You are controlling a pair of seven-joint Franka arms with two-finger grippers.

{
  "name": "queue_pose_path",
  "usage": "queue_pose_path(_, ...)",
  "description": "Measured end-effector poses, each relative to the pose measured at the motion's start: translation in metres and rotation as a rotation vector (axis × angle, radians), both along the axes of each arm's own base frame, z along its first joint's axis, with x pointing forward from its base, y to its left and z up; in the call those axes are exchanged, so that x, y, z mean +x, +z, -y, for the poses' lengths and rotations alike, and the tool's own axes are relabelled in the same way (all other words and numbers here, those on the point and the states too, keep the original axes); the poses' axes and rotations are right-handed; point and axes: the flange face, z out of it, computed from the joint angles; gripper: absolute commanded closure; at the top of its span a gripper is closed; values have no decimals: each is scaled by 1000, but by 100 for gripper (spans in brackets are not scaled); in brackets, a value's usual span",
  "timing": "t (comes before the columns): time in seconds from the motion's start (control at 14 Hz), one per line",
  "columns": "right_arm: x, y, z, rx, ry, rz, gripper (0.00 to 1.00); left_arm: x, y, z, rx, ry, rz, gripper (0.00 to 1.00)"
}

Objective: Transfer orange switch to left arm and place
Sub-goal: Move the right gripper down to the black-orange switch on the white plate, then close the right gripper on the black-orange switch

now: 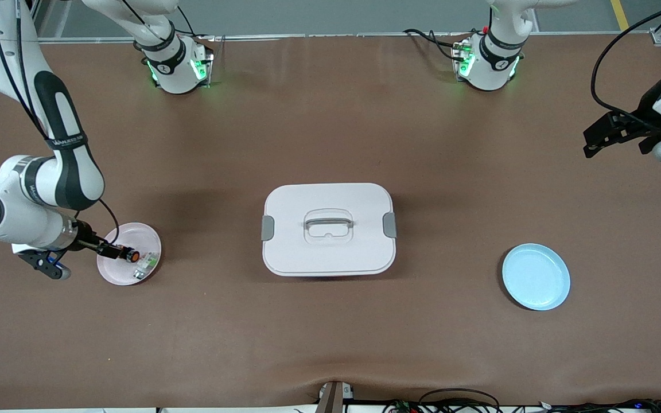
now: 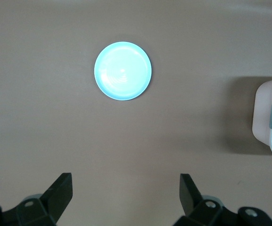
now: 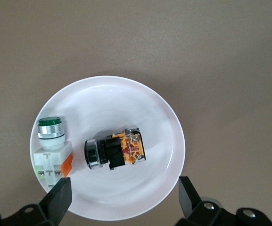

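A brown mat [image 1: 330,332] covers the whole table, with the 2 arm bases along the top edge of the front view.

**Layout.** The box [image 1: 329,229] sits closed at frame centre. A pink plate [image 1: 113,274] lies at lower left of the front view, toward the right arm's end of the table; a blue plate [image 1: 536,276] lies at lower right, toward the left arm's end. The orange switch [image 1: 131,256] lies on its side in the pink plate, just beside a green-and-white component [image 1: 146,265]. In the right wrist view the switch appears at lower centre [image 3: 116,151], the green-and-white component at lower left [image 3: 52,153], apparently not touching.

**Step in hand.** Judged from this layout, the task is at its first stage: pickup from the pink plate. No handover or placement has been made.

**Right gripper.** The right gripper [image 1: 113,250] hangs over the pink plate, close above the switch. Its jaws stand wide apart, 1 fingertip [image 3: 60,197] on each side of the switch in the wrist view, holding and touching nothing.

**Left gripper.** The left gripper [image 1: 597,140] waits high at the right edge of the front view. Its jaws stand wide apart and empty [image 2: 126,195].

**Next move.** Lower the right gripper, centre the switch body between the fingers, and close without catching the green-and-white component. The later carry must route around or over the box.
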Motion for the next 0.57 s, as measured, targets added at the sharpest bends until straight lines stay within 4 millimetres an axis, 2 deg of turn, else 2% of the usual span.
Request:
queue_pose_path(0.29,2,-31,-1,-2,10,6,0,1,-2,1,0,-2,-3,0)
queue_pose_path(0.57,5,-51,-1,-7,11,28,0,1,-2,1,0,-2,-4,0)
